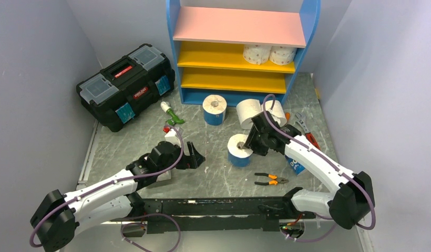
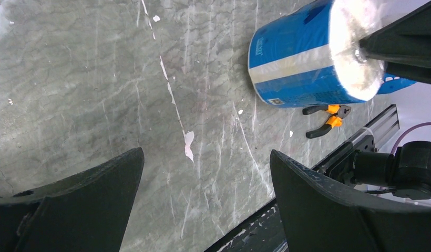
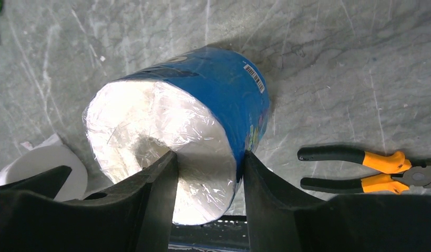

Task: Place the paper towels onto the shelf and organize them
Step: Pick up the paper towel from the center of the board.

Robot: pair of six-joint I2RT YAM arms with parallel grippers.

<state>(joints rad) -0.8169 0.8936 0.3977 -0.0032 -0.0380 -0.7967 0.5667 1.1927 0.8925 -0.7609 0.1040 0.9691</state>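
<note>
Right jaws clamp the blue-wrapped roll [image 3: 213, 94] at its core edge; left jaws gape empty.

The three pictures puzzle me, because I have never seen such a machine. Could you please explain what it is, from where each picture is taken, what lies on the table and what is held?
These are two robot arms fixed at the near edge of a table. The wide picture comes from a camera above and behind them. The other two come from cameras on the wrists, each looking past its own claw. On the table are a black toolbox, orange-handled pliers and several paper towel rolls. Two dotted rolls are on the shelf. The right claw pinches a blue-wrapped roll, with one finger pressed into its white end near the core and the other on the blue side. The left claw is open and holds nothing.
</note>
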